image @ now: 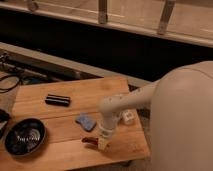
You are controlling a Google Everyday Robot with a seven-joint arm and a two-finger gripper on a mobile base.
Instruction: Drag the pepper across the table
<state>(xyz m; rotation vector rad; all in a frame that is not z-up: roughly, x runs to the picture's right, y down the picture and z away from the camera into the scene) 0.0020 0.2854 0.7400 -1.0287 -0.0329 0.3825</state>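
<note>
The pepper (89,140) is a small dark red-brown sliver lying on the light wooden table (75,97) near its front edge. My gripper (102,143) points steeply down at the pepper's right end, touching or covering it. My white arm reaches in from the right, and my large rounded body fills the right side of the view.
A blue sponge (85,121) lies just behind and left of the pepper. A black rectangular bar (57,100) lies further back left. A dark round bowl (25,137) sits at the front left corner. A small white object (128,118) sits behind my arm. The table's front edge is close.
</note>
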